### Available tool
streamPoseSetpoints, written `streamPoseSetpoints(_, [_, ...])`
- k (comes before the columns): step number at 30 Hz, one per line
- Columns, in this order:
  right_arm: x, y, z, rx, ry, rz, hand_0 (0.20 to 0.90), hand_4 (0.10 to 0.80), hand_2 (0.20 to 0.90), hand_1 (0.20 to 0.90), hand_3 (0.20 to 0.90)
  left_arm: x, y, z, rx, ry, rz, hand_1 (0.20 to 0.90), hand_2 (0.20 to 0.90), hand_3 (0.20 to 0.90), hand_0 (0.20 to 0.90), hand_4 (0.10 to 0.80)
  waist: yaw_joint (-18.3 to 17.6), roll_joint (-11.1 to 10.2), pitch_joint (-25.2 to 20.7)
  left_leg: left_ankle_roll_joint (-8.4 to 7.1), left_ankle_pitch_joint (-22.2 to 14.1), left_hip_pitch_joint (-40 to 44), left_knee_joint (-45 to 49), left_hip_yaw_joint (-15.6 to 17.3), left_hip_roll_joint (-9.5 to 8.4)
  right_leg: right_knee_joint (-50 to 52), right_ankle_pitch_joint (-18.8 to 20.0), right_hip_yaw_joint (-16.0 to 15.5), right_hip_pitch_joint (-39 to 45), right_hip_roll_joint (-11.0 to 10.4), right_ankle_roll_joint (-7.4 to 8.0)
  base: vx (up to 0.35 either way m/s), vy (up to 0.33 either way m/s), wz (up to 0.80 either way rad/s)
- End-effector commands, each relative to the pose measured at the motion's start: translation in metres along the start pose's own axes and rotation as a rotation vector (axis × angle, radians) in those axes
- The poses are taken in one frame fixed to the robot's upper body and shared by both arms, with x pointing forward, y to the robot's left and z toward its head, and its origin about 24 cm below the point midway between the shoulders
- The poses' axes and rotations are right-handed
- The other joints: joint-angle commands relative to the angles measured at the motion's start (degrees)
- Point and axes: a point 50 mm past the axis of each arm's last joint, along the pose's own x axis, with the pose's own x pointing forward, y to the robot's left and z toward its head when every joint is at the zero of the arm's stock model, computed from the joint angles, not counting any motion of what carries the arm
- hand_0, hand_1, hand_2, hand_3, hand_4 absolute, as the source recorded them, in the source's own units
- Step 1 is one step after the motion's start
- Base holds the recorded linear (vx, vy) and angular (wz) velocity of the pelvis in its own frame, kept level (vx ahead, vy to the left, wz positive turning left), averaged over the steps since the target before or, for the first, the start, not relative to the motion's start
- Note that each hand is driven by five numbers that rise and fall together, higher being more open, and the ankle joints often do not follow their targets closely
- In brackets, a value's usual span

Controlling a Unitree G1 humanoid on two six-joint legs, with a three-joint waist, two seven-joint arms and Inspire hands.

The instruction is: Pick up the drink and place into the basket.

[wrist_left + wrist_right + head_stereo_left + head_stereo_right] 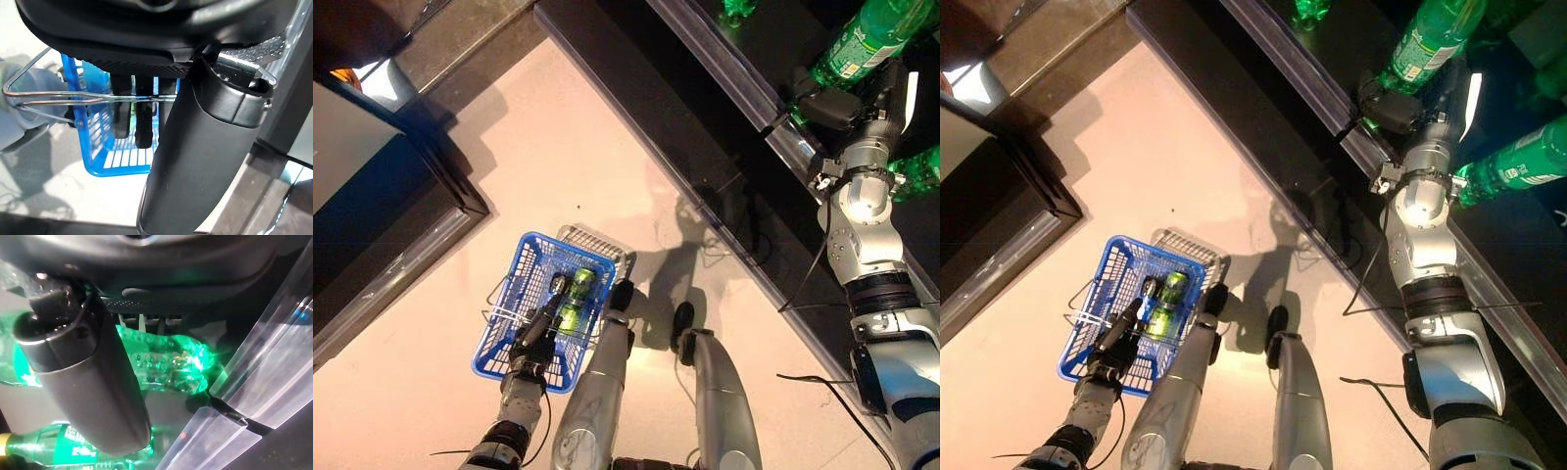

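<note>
Right hand [847,106] open around a ribbed green plastic bottle [862,37] on the dark glass-edged shelf [724,73], left hand [540,335] hooked on the wire handle [58,98] of the blue plastic mesh basket [509,294] holding green cans [576,299].

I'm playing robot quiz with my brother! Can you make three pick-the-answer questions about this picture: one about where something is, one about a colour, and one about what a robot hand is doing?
1. Where are the green cans?
A. On the shelf
B. In the basket
C. On the floor

2. What colour is the basket?
A. Blue
B. Red
C. Yellow

3. What is the left robot hand doing?
A. Resting open on the floor
B. Holding a bottle
C. Hooked round the basket's wire handle

Answers: 1 B, the cans lie inside the mesh walls. 2 A, its plastic mesh is blue. 3 C, the left wrist view shows the fingers curled over the wire.
</note>
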Motion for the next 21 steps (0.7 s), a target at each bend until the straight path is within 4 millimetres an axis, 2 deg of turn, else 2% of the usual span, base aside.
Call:
streamPoseSetpoints(1, [0.021, -0.002, 0.082, 0.073, -0.306, 0.044, 0.900, 0.800, 0.900, 0.900, 0.900, -0.005, -0.009, 0.056, 0.062, -0.206, -0.189, 0.300, 0.300, 0.200, 0.300, 0.100, 0.99, 0.68, -1.21, 8.13, -7.88, 3.58, 4.48, 5.72, -4.84, -5.72, 4.83, -0.97, 3.20, 4.12, -0.25, 0.004, 0.007, 0.08])
streamPoseSetpoints(2, [0.020, -0.002, 0.082, 0.093, -0.311, 0.047, 0.844, 0.734, 0.844, 0.844, 0.834, -0.005, -0.009, 0.056, 0.060, -0.207, -0.188, 0.300, 0.300, 0.200, 0.300, 0.100, 1.03, 0.72, -1.21, 8.15, -7.88, 3.58, 4.44, 5.69, -4.84, -5.71, 4.82, -1.00, 3.17, 4.10, -0.25, 0.003, 0.011, 0.04])
streamPoseSetpoints(3, [0.020, -0.002, 0.083, 0.126, -0.319, 0.049, 0.556, 0.399, 0.556, 0.556, 0.499, -0.005, -0.009, 0.056, 0.059, -0.208, -0.188, 0.300, 0.300, 0.200, 0.300, 0.100, 1.06, 0.75, -1.21, 8.15, -7.90, 3.51, 4.46, 5.66, -4.87, -5.66, 4.84, -1.06, 3.06, 4.08, -0.22, 0.000, 0.000, 0.00])
streamPoseSetpoints(5, [0.020, -0.002, 0.084, 0.150, -0.327, 0.048, 0.448, 0.273, 0.448, 0.448, 0.373, -0.005, -0.009, 0.055, 0.057, -0.208, -0.187, 0.300, 0.300, 0.200, 0.300, 0.100, 1.12, 0.82, -1.21, 8.14, -7.93, 3.60, 4.43, 5.65, -4.88, -5.58, 4.75, -1.08, 3.08, 4.07, -0.19, 0.000, 0.000, 0.00])
streamPoseSetpoints(6, [0.020, -0.001, 0.085, 0.179, -0.336, 0.044, 0.300, 0.100, 0.300, 0.300, 0.200, -0.005, -0.009, 0.055, 0.056, -0.208, -0.186, 0.300, 0.300, 0.200, 0.300, 0.100, 1.18, 0.88, -1.21, 8.11, -7.94, 3.55, 4.47, 5.66, -4.91, -5.57, 4.72, -1.10, 3.06, 4.03, -0.17, 0.000, 0.000, 0.00])
streamPoseSetpoints(14, [0.019, -0.002, 0.098, 0.217, -0.416, -0.019, 0.300, 0.100, 0.300, 0.300, 0.200, -0.006, -0.008, 0.053, 0.050, -0.200, -0.184, 0.300, 0.300, 0.200, 0.300, 0.100, 1.46, 1.41, -1.21, 8.21, -8.00, 3.93, 4.21, 5.57, -5.09, -5.53, 4.70, -1.13, 3.16, 3.83, 0.07, 0.000, 0.000, 0.00])
streamPoseSetpoints(21, [0.016, -0.004, 0.115, 0.067, -0.550, -0.104, 0.300, 0.100, 0.300, 0.300, 0.200, -0.006, -0.007, 0.053, 0.046, -0.196, -0.192, 0.300, 0.300, 0.200, 0.300, 0.100, 1.41, 1.38, -1.21, 8.38, -7.55, 3.91, 3.82, 5.83, -5.15, -6.38, 5.53, -1.05, 3.18, 3.82, 0.16, 0.000, 0.000, 0.00])
